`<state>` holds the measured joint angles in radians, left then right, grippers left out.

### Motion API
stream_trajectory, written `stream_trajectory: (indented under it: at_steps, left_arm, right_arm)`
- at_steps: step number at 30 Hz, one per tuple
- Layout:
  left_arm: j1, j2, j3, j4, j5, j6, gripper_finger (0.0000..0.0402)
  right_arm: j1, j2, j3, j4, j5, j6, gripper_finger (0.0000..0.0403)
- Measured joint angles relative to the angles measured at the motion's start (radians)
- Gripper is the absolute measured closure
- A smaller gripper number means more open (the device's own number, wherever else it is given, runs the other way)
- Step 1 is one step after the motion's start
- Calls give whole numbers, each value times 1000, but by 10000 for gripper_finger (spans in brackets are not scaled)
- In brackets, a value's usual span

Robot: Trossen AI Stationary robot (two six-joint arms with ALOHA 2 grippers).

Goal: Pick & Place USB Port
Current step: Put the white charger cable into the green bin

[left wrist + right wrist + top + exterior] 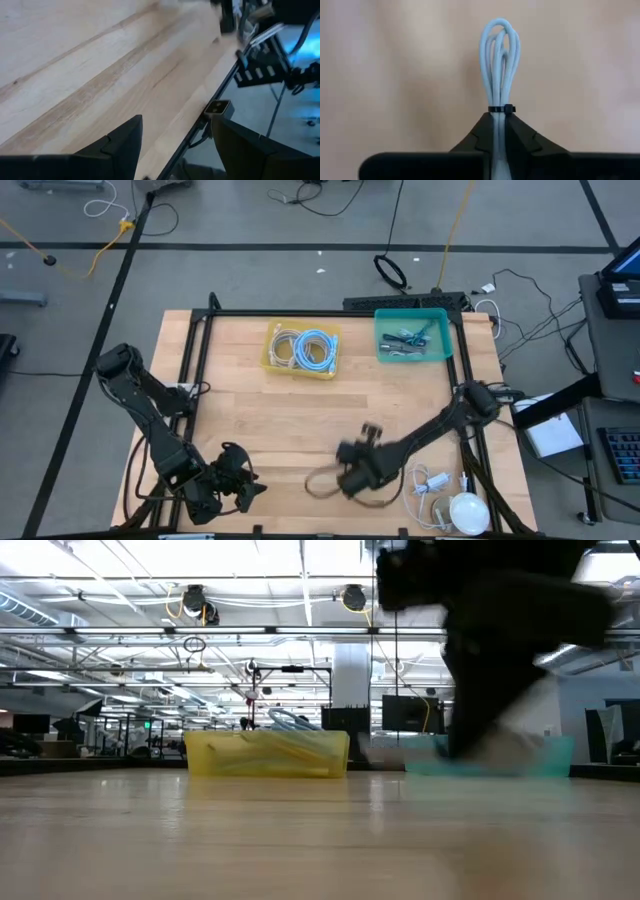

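Right gripper (500, 131) fingers pinch the coiled cable (500, 65) near the bench's front edge. Left gripper (175, 145) spread, idle at front-left corner. Risk: narrow grip on bundle, may slip during transfer.

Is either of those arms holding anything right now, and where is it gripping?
Yes: the right gripper pinches a bundled pale blue cable just below its black tie. The left gripper is open and empty.
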<state>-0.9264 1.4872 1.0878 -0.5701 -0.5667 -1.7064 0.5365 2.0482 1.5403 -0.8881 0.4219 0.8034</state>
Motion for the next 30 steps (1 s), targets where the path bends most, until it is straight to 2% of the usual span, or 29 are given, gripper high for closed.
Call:
stream_trajectory:
  at_steps: [5,9,13,17,19,21,23,26,28,30]
  left_arm:
    - [1,0,0,18,-71,-8,161]
    - [15,0,0,33,-120,-2,161]
    - [39,0,0,26,-122,9,160]
    - [66,0,0,26,-105,23,160]
    - [80,0,0,26,-93,26,160]
    - [94,0,0,26,-84,26,160]
    - [110,0,0,23,-69,26,160]
    - [138,0,0,22,-43,37,160]
    - [162,-1,0,22,-17,44,160]
    - [186,-1,0,23,23,57,160]
  right_arm:
    - [-71,-153,4,-329,307,162,388]
    - [-185,-291,-3,-428,447,193,388]
    - [-350,-454,-83,-379,517,90,388]
    - [-574,-629,-250,-280,511,-43,388]
    - [-710,-729,-358,-189,465,-115,388]
    - [-851,-830,-481,-55,372,-204,388]
    - [-985,-922,-604,120,226,-322,388]
    - [-1142,-1009,-758,359,-37,-596,388]
    - [-1195,-1017,-809,398,-187,-782,388]
    - [-1212,-996,-827,338,-204,-940,389]
